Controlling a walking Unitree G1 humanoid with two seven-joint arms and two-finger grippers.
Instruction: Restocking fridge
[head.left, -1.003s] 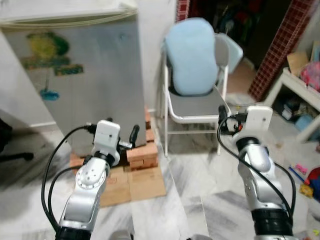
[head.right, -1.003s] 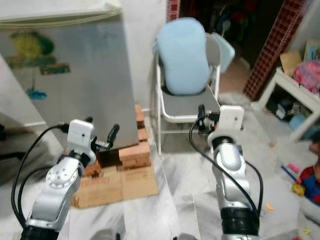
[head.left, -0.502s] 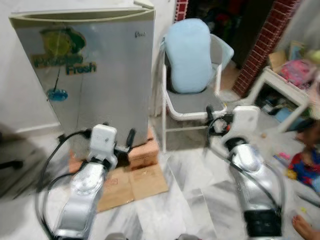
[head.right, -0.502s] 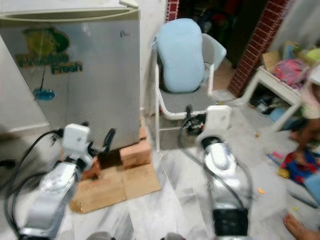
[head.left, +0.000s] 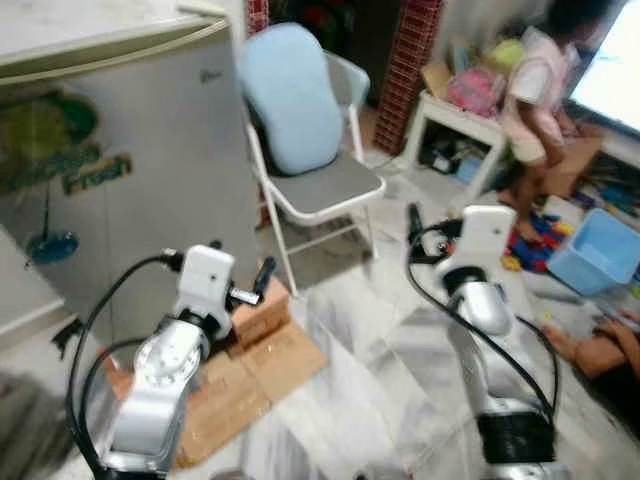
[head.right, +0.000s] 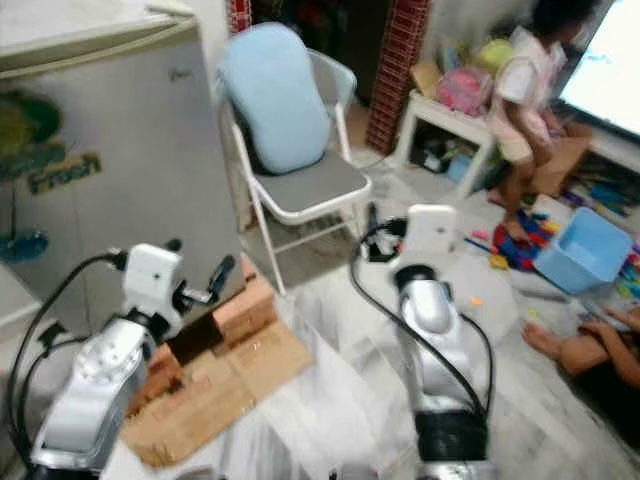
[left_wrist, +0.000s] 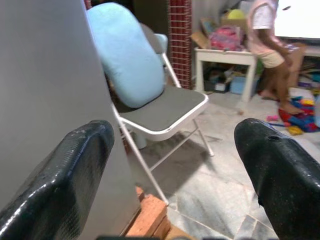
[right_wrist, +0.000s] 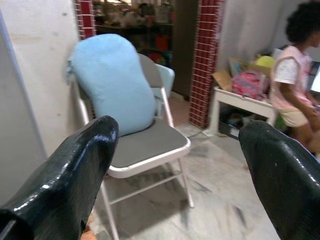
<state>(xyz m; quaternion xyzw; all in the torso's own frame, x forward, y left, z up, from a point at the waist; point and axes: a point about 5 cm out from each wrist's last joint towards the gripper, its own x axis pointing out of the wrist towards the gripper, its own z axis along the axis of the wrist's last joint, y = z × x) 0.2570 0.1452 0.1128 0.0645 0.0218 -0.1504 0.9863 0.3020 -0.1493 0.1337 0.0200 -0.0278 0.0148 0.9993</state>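
The grey fridge (head.left: 110, 170) stands at the left with its door shut and a green "Fresh" sticker on the front. It rests on bricks (head.left: 262, 312) and flattened cardboard (head.left: 250, 375). My left gripper (head.left: 250, 275) is raised just before the fridge's lower right corner. Its fingers (left_wrist: 75, 170) are open with nothing between them. My right gripper (head.left: 428, 225) is held up over the marble floor, right of the chair. It is open and empty too, its fingers (right_wrist: 75, 170) spread wide.
A white folding chair (head.left: 325, 195) with a light blue cushion (head.left: 290, 100) stands beside the fridge. A person (head.left: 535, 90) sits at the back right at the end of a low white table (head.left: 455, 110). A blue bin (head.left: 595, 250), toys and another person's leg (head.left: 590, 345) lie at the right.
The camera has swung to the right, so the fridge and chair sit further left in the picture and the people, table and bin have come more fully into view. Both arms keep their raised pose.
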